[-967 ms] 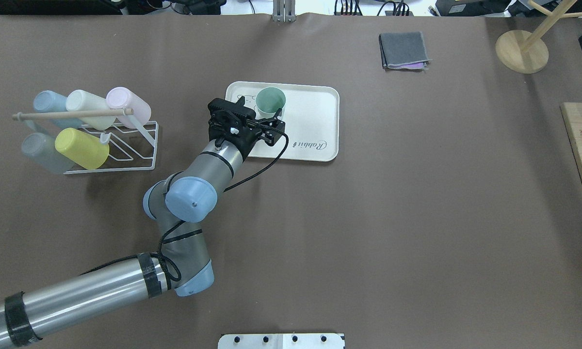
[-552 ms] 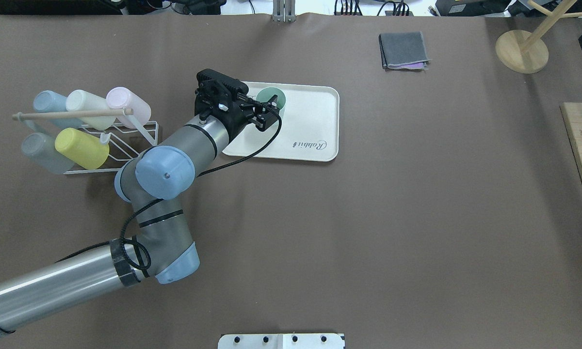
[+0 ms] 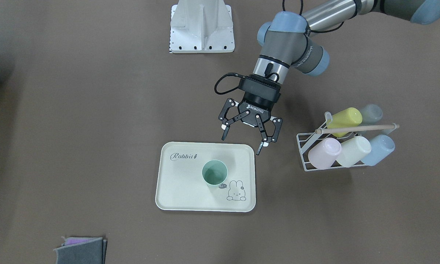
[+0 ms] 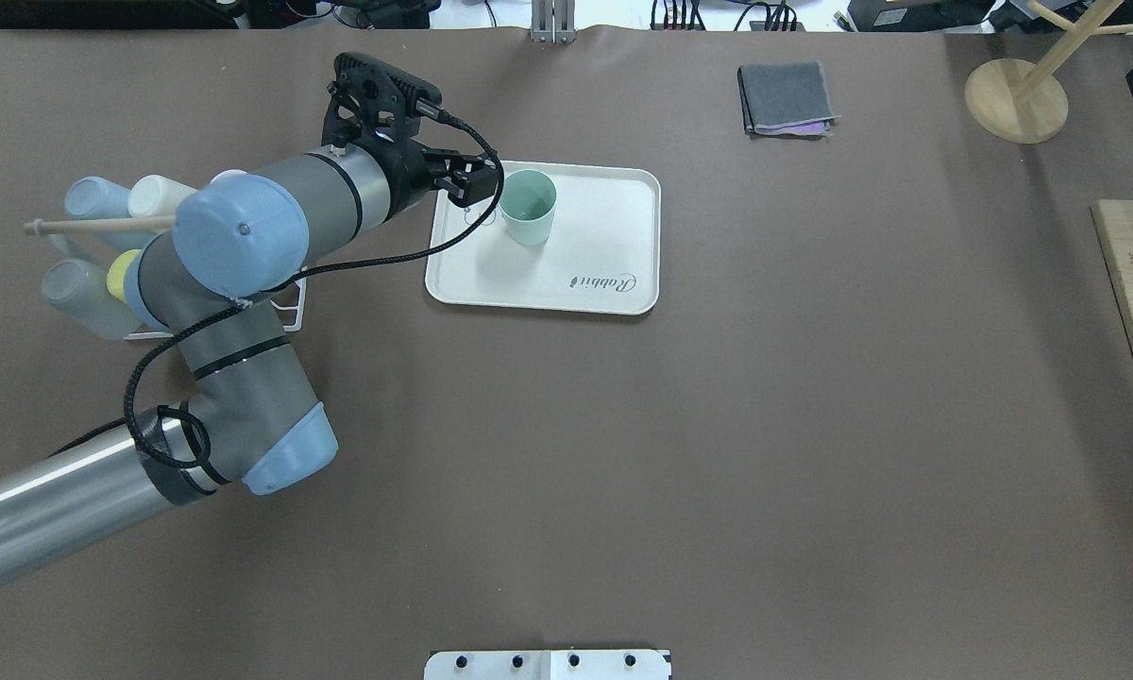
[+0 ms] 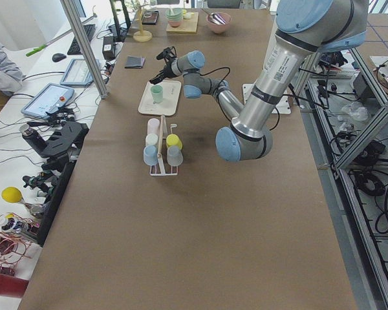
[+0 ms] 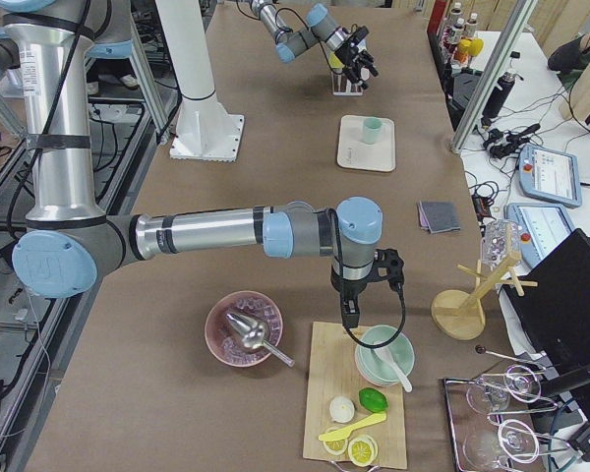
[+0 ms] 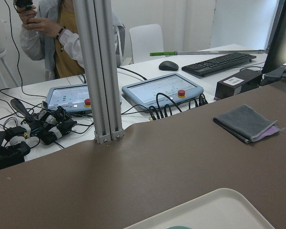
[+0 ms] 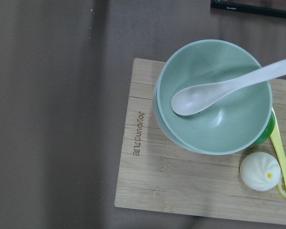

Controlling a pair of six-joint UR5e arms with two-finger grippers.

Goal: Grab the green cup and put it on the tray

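The green cup (image 3: 215, 173) stands upright, mouth up, on the tray (image 3: 179, 187). It sits in the tray's far left part, just beside the bunny drawing (image 3: 236, 191) and well apart from the "Rabbit" script (image 4: 604, 281) at the near right corner. My left gripper (image 3: 241, 143) hangs above the table by the tray's left end, jaws spread wide with nothing between them and clear of the cup. To its left is the wire rack (image 3: 305, 150) with tumblers standing upside down, a yellow cup (image 3: 346, 116) among them. A folded grey cloth (image 4: 786, 97) lies far off to the right. My right gripper (image 6: 350, 321) hangs over the wooden board (image 8: 181, 186) at the table's right end, where a pale green bowl (image 8: 229, 129) holds a white spoon (image 8: 219, 90). I cannot tell whether that gripper is spread or closed.
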